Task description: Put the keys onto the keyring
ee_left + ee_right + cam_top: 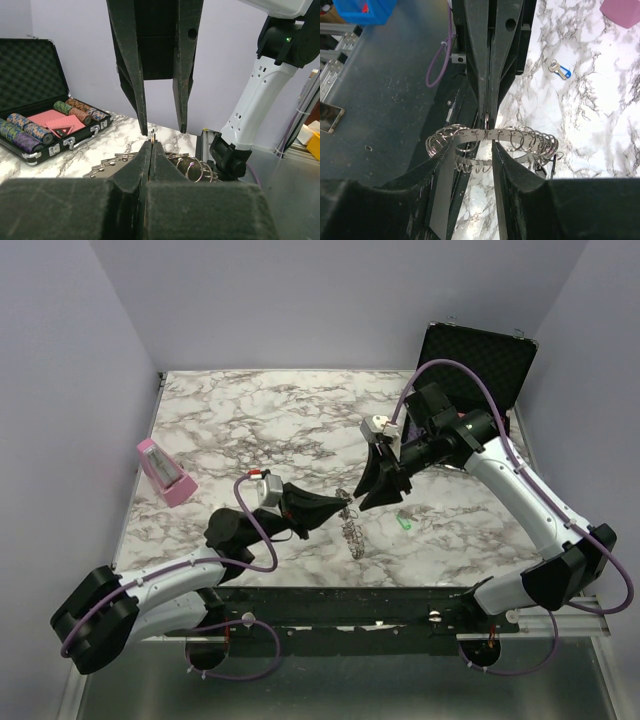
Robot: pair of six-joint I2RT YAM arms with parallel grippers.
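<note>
The keyring (517,134) is a silvery band hung with many small split rings, held up above the marble table (260,420). My left gripper (151,142) is shut on one small ring at the band's top edge. It also shows in the top view (346,505), with the keyring (352,532) dangling below it. My right gripper (472,145) faces it from the other side, open, its fingertips (506,160) just above the band and clamping nothing. A blue-headed key (560,70) and a green-headed key (404,523) lie loose on the table.
An open black case (35,80) holding poker chips and cards stands at the table's back right corner, also seen in the top view (476,358). A pink object (165,472) sits near the left edge. The table's front edge lies close below both grippers.
</note>
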